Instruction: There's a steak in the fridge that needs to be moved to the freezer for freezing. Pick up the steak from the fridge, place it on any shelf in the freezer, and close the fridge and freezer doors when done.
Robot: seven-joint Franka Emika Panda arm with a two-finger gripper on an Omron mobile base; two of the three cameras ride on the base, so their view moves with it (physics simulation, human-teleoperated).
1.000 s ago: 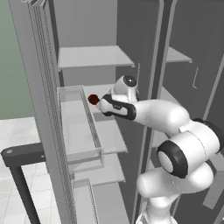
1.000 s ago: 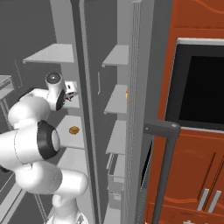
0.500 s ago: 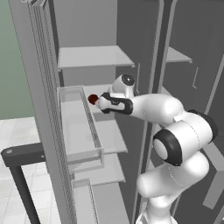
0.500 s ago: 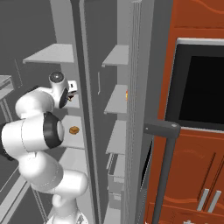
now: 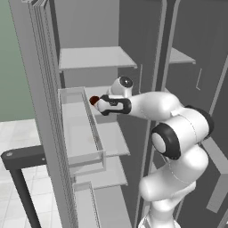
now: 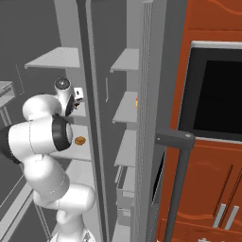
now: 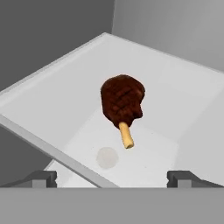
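Note:
The steak (image 7: 122,101), a dark red-brown lump with a tan stub end, lies on a broad pale fridge shelf (image 7: 183,92). My gripper (image 7: 113,177) is open, with its two fingertips (image 7: 43,177) wide apart just short of the steak and touching nothing. In the left base view the gripper (image 5: 98,103) reaches into the fridge (image 5: 95,58) with the steak (image 5: 93,100) right at its tip. The freezer (image 5: 180,55) with its narrow shelves (image 6: 125,106) stands beside it. Both doors are open.
The open fridge door (image 5: 40,89) carries a clear bin (image 5: 80,129) close to my hand on the left. A flat orange disc (image 6: 80,140) lies on a lower fridge shelf. A tiny orange piece (image 6: 137,100) sits by the freezer door (image 6: 146,142). An orange cabinet with a dark oven (image 6: 212,94) stands at right.
The hand has stayed at the steak. The arm's elbow and forearm have swung up and closer behind it. The steak has not moved.

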